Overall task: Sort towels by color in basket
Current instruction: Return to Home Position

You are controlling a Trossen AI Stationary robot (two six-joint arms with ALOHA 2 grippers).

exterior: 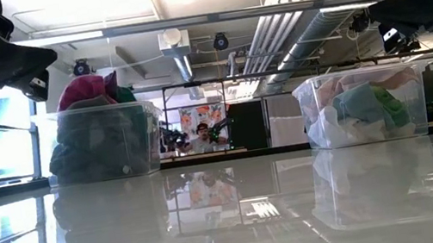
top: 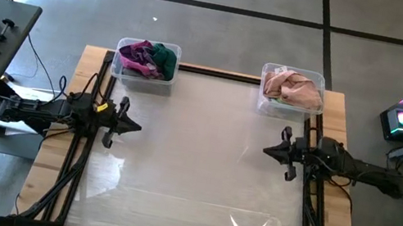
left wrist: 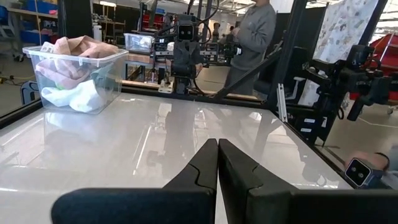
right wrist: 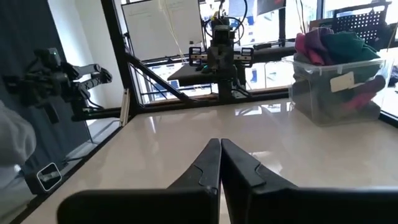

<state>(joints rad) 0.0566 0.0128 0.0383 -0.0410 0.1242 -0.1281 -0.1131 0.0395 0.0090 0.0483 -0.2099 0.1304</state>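
1. The left gripper (top: 131, 126) hangs over the left side of the tabletop (top: 193, 161). Its fingers (left wrist: 200, 165) are pressed together with nothing between them, tips pointing toward the middle.
2. The right gripper (top: 266, 150) hangs opposite it over the right side. Its fingers (right wrist: 239, 165) are likewise pressed together and empty, pointing back at the left one.
3. The two grippers are well apart, with only bare, glossy tabletop between them.
4. The left bin (top: 143, 82), clear plastic, stands at the far left corner of the tabletop, beyond the left gripper. It holds the magenta, purple and dark green towels (top: 146, 57), heaped above its rim.
5. The right bin (top: 288, 110), also clear, stands at the far right corner, beyond the right gripper and well apart from the left bin. The peach-pink towels (top: 293, 88) fill its top. The low view shows a pale teal towel (exterior: 362, 103) and white cloth against its wall.
6. Past the table's edge, the left wrist view shows a person (left wrist: 252, 34) in a grey top standing in the room.
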